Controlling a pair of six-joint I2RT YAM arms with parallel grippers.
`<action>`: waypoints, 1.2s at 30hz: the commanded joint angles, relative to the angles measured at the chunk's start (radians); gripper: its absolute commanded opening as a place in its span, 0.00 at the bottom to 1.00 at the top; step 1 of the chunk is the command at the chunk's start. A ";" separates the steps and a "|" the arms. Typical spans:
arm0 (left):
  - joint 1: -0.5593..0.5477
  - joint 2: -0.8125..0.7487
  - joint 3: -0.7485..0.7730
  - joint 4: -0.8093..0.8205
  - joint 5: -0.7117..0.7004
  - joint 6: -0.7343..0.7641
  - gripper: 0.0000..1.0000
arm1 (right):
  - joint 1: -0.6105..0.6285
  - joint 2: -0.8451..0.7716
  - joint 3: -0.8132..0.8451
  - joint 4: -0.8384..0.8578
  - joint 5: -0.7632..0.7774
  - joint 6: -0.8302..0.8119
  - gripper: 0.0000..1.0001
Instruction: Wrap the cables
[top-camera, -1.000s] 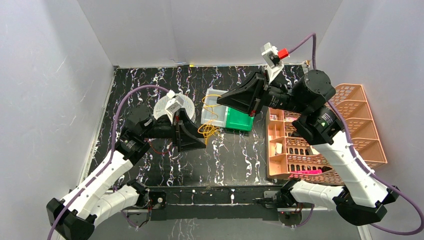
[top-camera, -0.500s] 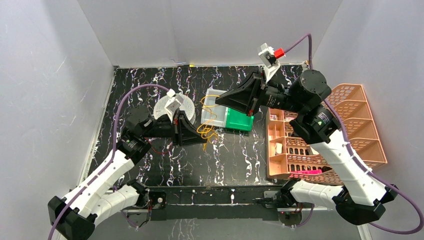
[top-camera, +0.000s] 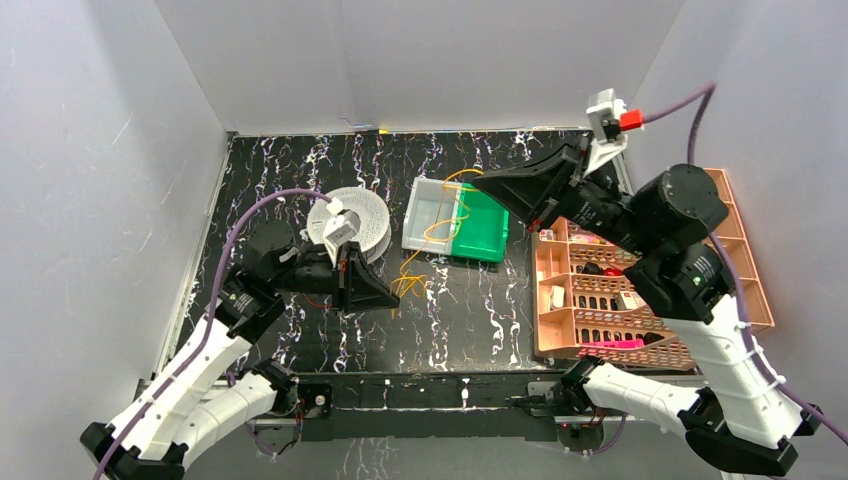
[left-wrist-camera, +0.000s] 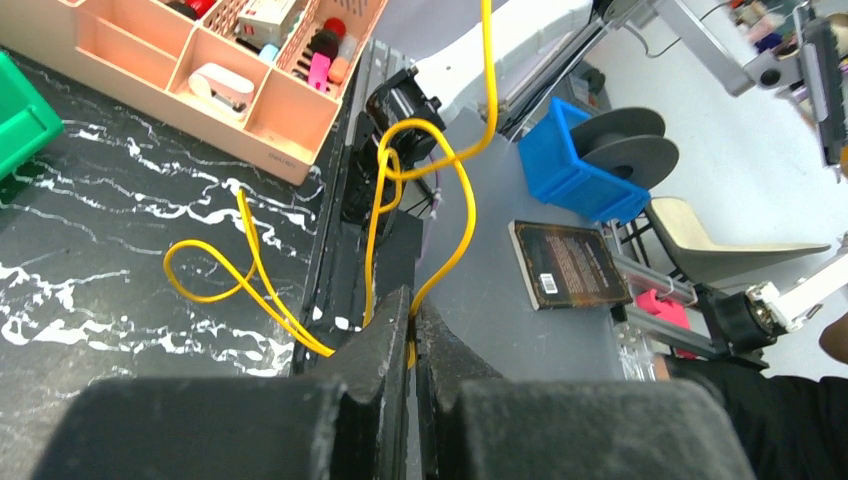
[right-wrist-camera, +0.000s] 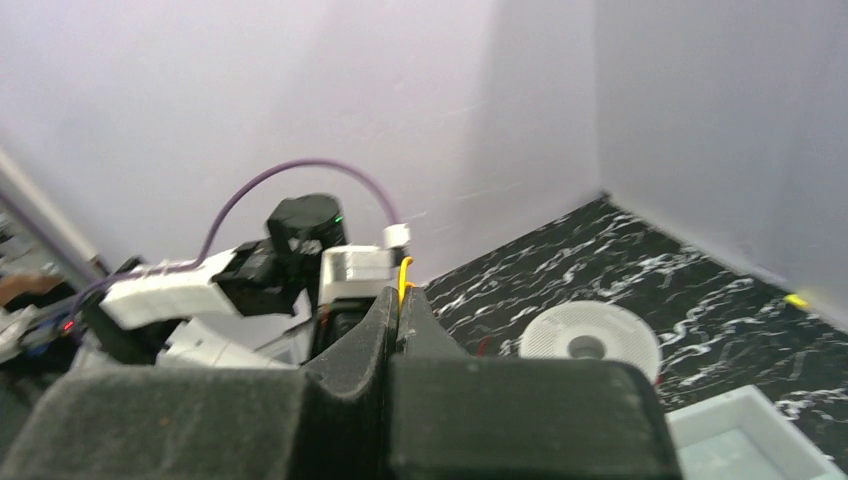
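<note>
Between ribbed white spool (top-camera: 366, 214) and peach slotted organizer (top-camera: 552, 322), over white-and-green bin (top-camera: 412, 222): thin yellow cable (left-wrist-camera: 488, 70), loosely looped. Hangs pinched in closed left gripper (left-wrist-camera: 412, 312) and closed right gripper (right-wrist-camera: 397, 298).

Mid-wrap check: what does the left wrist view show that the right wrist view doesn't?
Only left wrist: the thin yellow cable looping loosely over the black marbled table, the pink plastic organiser tray and a green bin corner. Only right wrist: the white round spool, a white tray corner and the left arm. Both: the table, and the cable pinched in a shut claw, the left claw and the right claw respectively.
</note>
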 joint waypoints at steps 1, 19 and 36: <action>-0.004 -0.066 0.070 -0.204 -0.004 0.096 0.00 | -0.001 -0.041 0.037 0.009 0.186 -0.053 0.00; -0.004 -0.193 0.252 -0.536 -0.129 0.204 0.00 | -0.001 -0.072 -0.075 -0.059 0.770 -0.058 0.00; -0.005 -0.253 0.459 -0.645 -0.244 0.237 0.00 | -0.001 -0.061 -0.324 -0.030 1.150 -0.109 0.00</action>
